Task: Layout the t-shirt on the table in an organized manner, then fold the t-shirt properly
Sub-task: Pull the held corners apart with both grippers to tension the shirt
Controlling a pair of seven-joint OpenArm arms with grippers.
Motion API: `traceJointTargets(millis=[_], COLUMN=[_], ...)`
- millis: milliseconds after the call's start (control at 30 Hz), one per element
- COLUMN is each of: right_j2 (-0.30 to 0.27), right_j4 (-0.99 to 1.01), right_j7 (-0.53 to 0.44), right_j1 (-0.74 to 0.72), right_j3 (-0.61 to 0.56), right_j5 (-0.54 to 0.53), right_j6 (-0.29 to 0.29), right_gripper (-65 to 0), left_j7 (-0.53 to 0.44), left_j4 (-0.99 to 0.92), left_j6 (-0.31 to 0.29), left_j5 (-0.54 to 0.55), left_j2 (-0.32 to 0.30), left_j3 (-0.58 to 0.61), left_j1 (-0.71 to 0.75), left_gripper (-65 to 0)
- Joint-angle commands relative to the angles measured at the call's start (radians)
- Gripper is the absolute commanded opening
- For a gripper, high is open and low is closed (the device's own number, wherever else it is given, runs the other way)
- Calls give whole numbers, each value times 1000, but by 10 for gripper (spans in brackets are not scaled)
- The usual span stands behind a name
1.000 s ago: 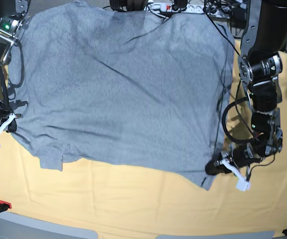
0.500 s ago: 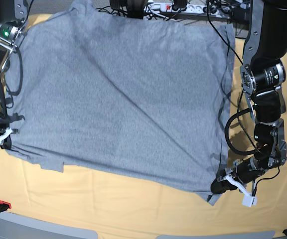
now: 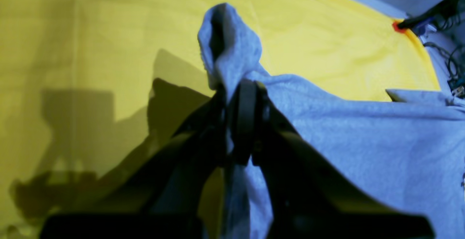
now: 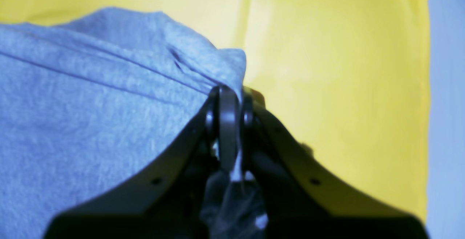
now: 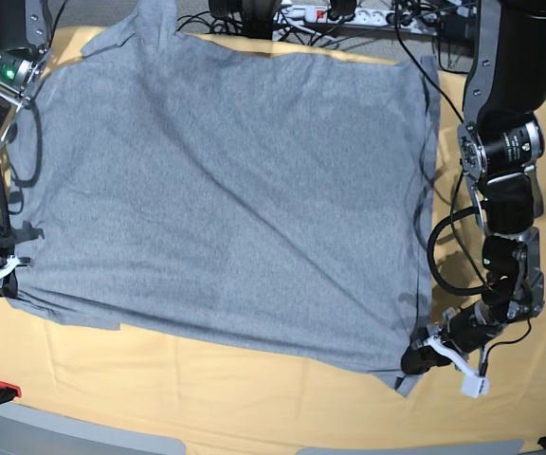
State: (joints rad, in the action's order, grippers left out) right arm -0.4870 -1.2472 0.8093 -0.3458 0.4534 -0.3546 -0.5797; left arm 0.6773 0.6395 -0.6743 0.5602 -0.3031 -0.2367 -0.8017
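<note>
The grey t-shirt [image 5: 226,190] lies spread wide over the yellow table [image 5: 207,398], plain side up, with no lettering showing. My left gripper [image 5: 417,360] is at the shirt's near right corner, shut on it. In the left wrist view the black fingers [image 3: 244,97] pinch a bunched tip of the t-shirt [image 3: 363,141] well above the table [image 3: 109,32]. My right gripper [image 5: 3,280] is shut on the shirt's near left edge. In the right wrist view its fingers [image 4: 228,102] clamp a fold of the t-shirt [image 4: 91,104] over the table [image 4: 327,68].
A power strip and cables [image 5: 330,13] run along the far edge, behind the shirt. A red clamp [image 5: 6,389] holds the tablecloth at the near left corner. Bare yellow cloth lies between the shirt's near hem and the table's front edge.
Both grippers have drawn their shirt corners toward the near edge of the table. The cloth has pulled taut and the diagonal creases have flattened.
</note>
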Motion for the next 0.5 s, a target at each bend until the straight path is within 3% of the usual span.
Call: traceJointTargets(millis=[0, 167, 333, 467], right_j2=[-28, -29, -29, -29], right_j4=[-13, -13, -13, -13], right_j7=[-21, 0, 22, 22], right_j1=[-27, -1, 51, 72], right_j3=[5, 5, 5, 5], right_j5=[-4, -7, -6, -6], right_j6=[8, 7, 7, 14], right_gripper=[-650, -650, -650, -650], left_j7=[-26, -23, 18, 65], left_j4=[18, 18, 18, 18], left_j6=[-8, -7, -3, 77], left_j5=[20, 19, 14, 11], left_j2=[-10, -16, -16, -24], left_j3=[34, 224, 274, 274], left_j1=[-44, -41, -38, -38], left_gripper=[-650, -650, -650, -650])
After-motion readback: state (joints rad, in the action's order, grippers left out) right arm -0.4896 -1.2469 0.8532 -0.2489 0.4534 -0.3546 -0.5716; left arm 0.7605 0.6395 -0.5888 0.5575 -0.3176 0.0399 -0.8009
